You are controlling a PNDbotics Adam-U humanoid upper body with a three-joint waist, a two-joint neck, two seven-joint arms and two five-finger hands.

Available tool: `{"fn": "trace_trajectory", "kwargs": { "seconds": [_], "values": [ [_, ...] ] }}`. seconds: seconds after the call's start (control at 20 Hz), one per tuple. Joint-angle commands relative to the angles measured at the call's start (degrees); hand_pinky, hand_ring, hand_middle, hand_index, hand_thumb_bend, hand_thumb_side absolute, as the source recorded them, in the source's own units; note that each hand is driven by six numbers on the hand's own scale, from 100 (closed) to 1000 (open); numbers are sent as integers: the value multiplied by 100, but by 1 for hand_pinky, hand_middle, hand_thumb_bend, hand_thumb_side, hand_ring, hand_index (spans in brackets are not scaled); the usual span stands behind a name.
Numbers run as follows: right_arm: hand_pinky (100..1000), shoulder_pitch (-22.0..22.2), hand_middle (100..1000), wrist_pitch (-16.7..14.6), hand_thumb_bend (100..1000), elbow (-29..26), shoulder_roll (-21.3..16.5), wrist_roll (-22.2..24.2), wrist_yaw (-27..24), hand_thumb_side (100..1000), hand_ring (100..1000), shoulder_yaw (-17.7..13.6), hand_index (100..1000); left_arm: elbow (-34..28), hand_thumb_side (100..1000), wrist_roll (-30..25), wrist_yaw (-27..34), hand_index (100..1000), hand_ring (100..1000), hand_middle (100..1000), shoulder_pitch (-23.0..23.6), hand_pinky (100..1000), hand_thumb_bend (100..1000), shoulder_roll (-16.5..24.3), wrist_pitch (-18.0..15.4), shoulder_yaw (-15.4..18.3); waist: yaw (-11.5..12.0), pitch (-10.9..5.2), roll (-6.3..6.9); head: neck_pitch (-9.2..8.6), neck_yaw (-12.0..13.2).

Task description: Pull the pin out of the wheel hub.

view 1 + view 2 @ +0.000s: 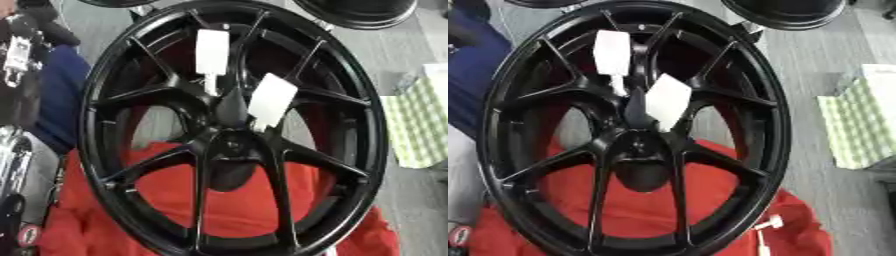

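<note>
Wheel hub (229, 131) flat on red cloth (227, 200) | 2 white pins (667, 100) near centre

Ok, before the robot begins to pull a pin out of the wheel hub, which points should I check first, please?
1. Wheel lies on the red cloth: ok.
2. Pins to find: left white pin and right white pin both stand out near the hub: ok.
3. Nothing covers the pins: ok.
4. Robot hand ready near a pin: not ok, neither hand shows.
5. How the pins sit in the hub: cannot tell.
</note>
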Motion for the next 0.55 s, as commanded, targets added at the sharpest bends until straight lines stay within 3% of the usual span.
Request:
{"fn": "trace_trajectory", "kwargs": {
  "seconds": [0.05,0.25,0.4,0.55],
  "values": [
    [430,-192,533,-39,100,-551,-97,-962,-564,604,683,168,704,-87,637,-18,14,733,612,541,-48,842,100,51,10,12,23,-158,-8,-50,-45],
    [444,-469,533,-258,100,-1250,66,-2003,-1200,562,685,661,703,-87,635,-53,43,732,611,541,-100,841,100,49,10,-28,92,-151,-4,-79,-105],
    [443,-650,530,-329,100,-1704,194,-2323,-1333,497,681,987,699,-87,634,-63,63,732,611,541,-125,840,100,57,1,-43,135,-148,1,-84,-129],
    [437,-863,528,-507,100,-1818,316,-2491,-1367,475,674,1226,696,-87,632,-67,81,732,611,541,-141,838,100,62,-14,-57,162,-149,5,-90,-146]
  ]
}}
